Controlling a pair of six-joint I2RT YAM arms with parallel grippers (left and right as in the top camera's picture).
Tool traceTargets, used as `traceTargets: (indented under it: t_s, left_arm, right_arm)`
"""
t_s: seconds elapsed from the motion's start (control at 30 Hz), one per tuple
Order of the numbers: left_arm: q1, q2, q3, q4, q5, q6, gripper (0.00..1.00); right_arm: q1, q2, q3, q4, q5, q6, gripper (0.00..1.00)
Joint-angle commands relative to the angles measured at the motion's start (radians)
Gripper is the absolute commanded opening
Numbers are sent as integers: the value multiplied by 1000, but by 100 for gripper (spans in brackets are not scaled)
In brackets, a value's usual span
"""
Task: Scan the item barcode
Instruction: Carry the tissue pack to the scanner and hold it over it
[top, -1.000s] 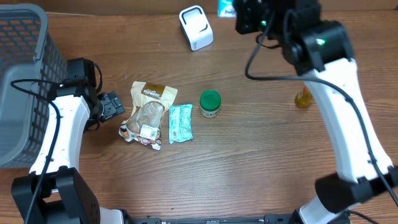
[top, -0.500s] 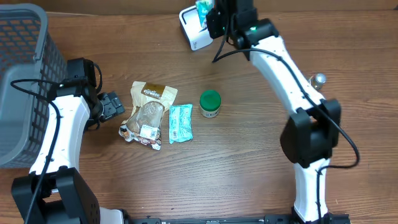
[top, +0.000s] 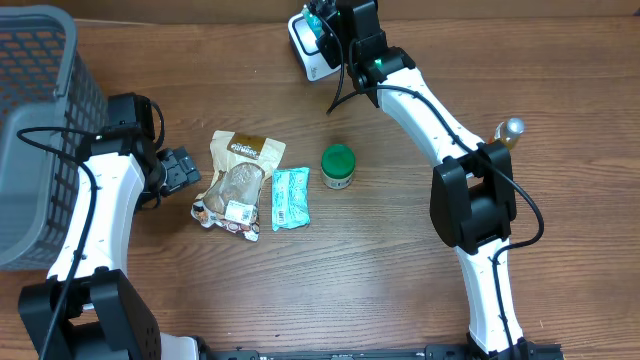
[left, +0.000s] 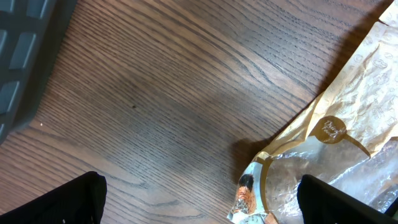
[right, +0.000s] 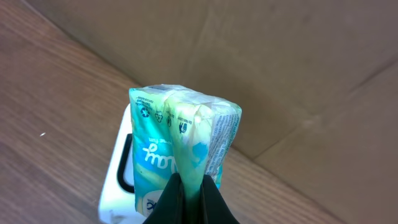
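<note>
Right hand (right: 189, 198) pinches teal packet (right: 183, 137) — seemingly over the white scanner (right: 112, 186).

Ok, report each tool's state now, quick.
Left tool: open, holding nothing.
Right tool: shut on the teal-and-white soft plastic packet.

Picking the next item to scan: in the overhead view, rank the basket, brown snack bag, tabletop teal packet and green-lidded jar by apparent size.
1. basket
2. brown snack bag
3. teal packet
4. green-lidded jar, slightly smaller than the packet
</note>
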Motion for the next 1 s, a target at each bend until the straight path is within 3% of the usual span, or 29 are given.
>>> traceTargets:
  t_s: [0.0,0.23,0.4,0.97]
  left_arm:
    - [3,-19,-2,1,-9,-13,99]
    - [3,-19,-2,1,-9,-13,100]
    - [3,-19,-2,1,-9,-13,100]
    - [3,-19,-2,1,-9,-13,100]
  right_arm:
    - [5,8,6,31,32,-26,4]
    - [9,14,6,63,54,-77,4]
    - [13,38,6,72,55,-210,4]
    - [13,80,6,97,84,-232,4]
